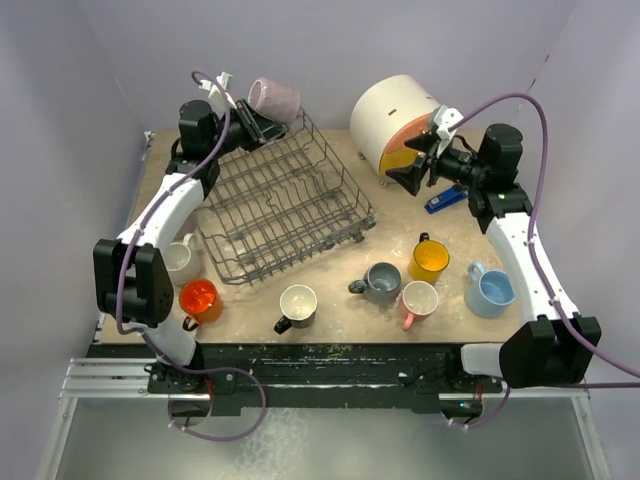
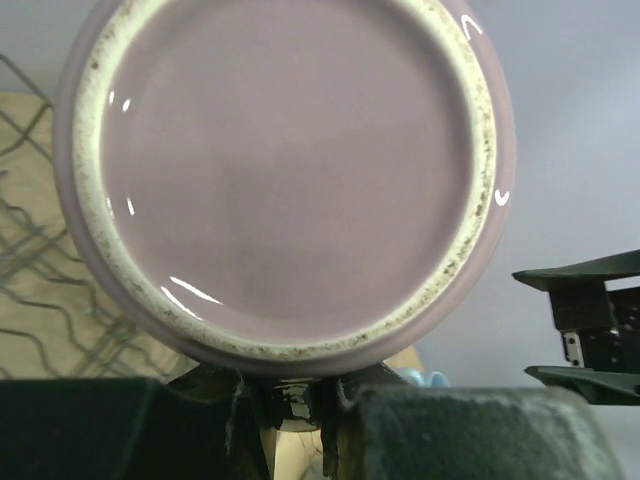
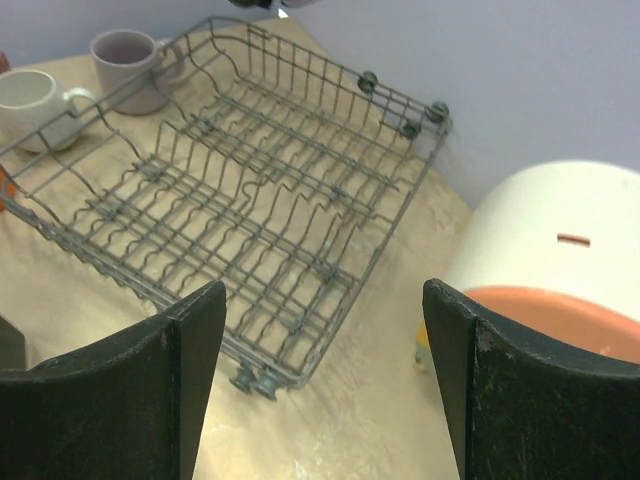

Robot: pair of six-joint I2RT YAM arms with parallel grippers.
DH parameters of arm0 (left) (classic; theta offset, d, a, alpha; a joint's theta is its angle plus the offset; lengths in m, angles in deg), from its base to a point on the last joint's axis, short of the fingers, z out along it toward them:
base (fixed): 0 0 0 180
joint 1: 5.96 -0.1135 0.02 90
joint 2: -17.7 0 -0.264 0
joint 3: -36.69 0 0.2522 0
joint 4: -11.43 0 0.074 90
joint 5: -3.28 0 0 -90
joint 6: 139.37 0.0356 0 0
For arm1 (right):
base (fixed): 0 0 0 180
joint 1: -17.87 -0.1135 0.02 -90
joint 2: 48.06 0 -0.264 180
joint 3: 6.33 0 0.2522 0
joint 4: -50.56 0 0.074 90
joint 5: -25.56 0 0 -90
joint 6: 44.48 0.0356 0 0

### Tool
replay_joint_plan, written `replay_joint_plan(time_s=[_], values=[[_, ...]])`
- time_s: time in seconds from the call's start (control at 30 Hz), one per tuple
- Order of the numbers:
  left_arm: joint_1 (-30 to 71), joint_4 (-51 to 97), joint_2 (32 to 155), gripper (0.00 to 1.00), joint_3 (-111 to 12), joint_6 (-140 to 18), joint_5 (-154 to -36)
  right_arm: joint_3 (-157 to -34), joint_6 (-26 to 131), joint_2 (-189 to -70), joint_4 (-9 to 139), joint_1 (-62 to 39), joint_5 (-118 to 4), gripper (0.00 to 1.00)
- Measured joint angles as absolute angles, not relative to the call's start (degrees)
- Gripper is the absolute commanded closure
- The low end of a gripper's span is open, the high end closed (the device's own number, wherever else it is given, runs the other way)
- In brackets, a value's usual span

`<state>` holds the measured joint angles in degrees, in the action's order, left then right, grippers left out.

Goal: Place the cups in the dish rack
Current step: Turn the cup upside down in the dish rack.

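L gripper (image 1: 256, 116) was pinched narrow on the mauve cup (image 1: 275, 97), holding it above the rack's (image 1: 285, 200) far corner, prob. to seat it on tines. R gripper (image 1: 412, 172) gaped wide, empty, beside the drum (image 1: 390, 112). Other cups (image 1: 431, 258) waited on the desk (image 1: 340, 312).

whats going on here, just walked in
The left arm's end effector is clamped on a mauve ceramic mug, holding it on its side above the far corner of the large grey wire dish rack. No mug is in the rack yet. The right end effector is open and holds nothing, beside the big white cylinder. Other mugs, such as the light blue mug and the orange mug, sit on the tabletop.
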<state>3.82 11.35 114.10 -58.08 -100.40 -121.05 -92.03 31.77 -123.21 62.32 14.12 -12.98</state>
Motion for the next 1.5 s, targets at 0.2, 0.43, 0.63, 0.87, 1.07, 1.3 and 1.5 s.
replay_joint_plan(time_s=[0.2,0.43,0.63,0.87,1.07,1.3,1.5], values=[[3.8,23.3,114.9,1.0,-62.3,-89.9,-115.8,-90.1,30.9,-122.8,65.6,16.7,-15.7,0.18],[4.3,31.6,122.0,1.0,-67.9,-79.7,-107.7,-90.0,30.1,-123.9,68.7,18.0,-17.3,0.18],[7.0,36.1,133.4,1.0,-77.0,-70.5,-99.3,-90.0,29.6,-124.9,70.0,18.0,-17.7,0.18],[9.5,40.6,146.8,1.0,-88.4,-63.2,-89.7,-89.1,29.4,-124.9,70.2,18.0,-18.8,0.17],[9.9,41.2,154.7,1.0,-97.9,-60.6,-84.4,-88.1,29.4,-124.9,69.9,18.0,-20.2,0.17],[10.3,40.9,159.1,1.0,-102.8,-60.6,-82.5,-88.1,29.4,-124.9,69.5,18.0,-20.5,0.17],[11.1,40.7,161.5,1.0,-104.3,-60.7,-81.8,-88.1,29.4,-125.0,69.2,18.0,-21.4,0.17]])
